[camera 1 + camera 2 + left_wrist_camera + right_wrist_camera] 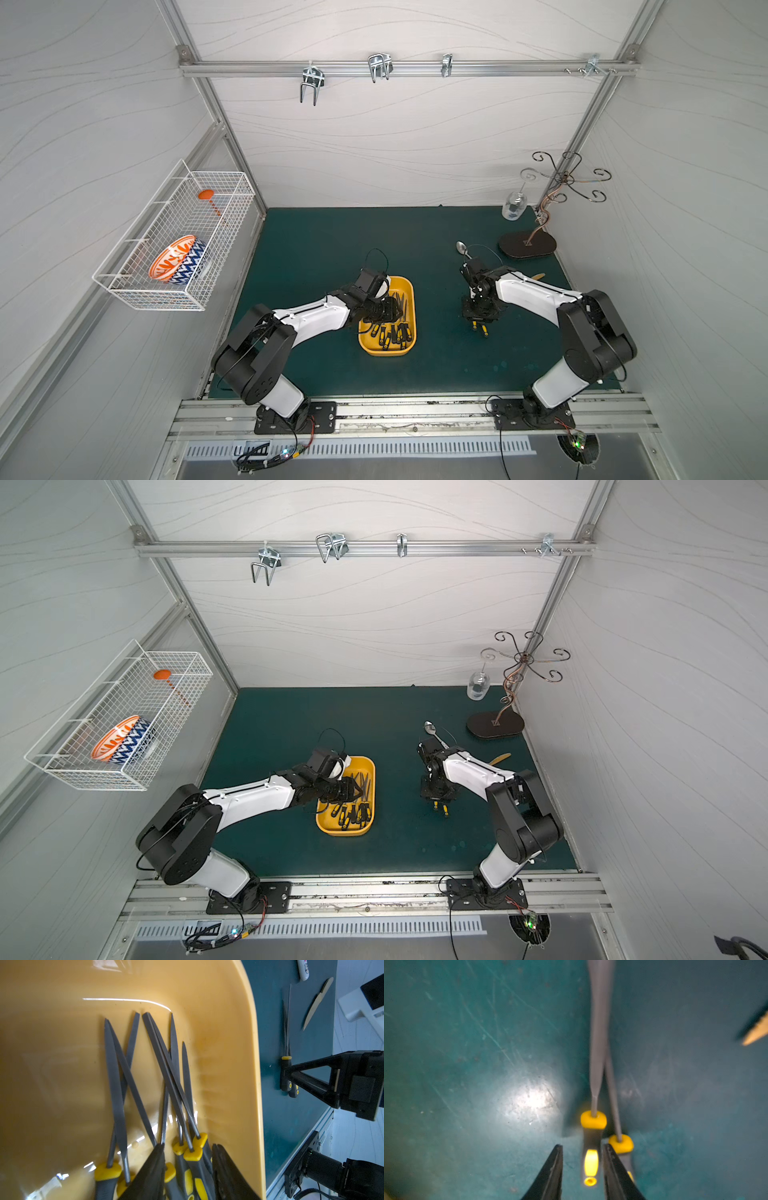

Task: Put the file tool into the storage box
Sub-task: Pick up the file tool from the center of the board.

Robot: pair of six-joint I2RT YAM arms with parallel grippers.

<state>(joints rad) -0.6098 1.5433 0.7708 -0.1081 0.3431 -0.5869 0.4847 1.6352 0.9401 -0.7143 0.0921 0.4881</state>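
The right gripper [582, 1147] has its jaws part open astride the handle of a file [591, 1159] lying on the green surface [467, 1064]. One jaw touches the handle and the other stands just clear, so nothing is clamped. A second file [620, 1144] lies just beside it, the blades crossing. The left gripper [187, 1147] has its jaws part open over the handles of the crossed files [116, 1084] in the yellow box [239, 1043], gripping none that shows. In a top view the right gripper [480, 322] sits at 3 o'clock from the box [411, 286], apart from it. Its arm hides both blades there. The left wrist view shows them, with a wooden knife [315, 1003] nearby.
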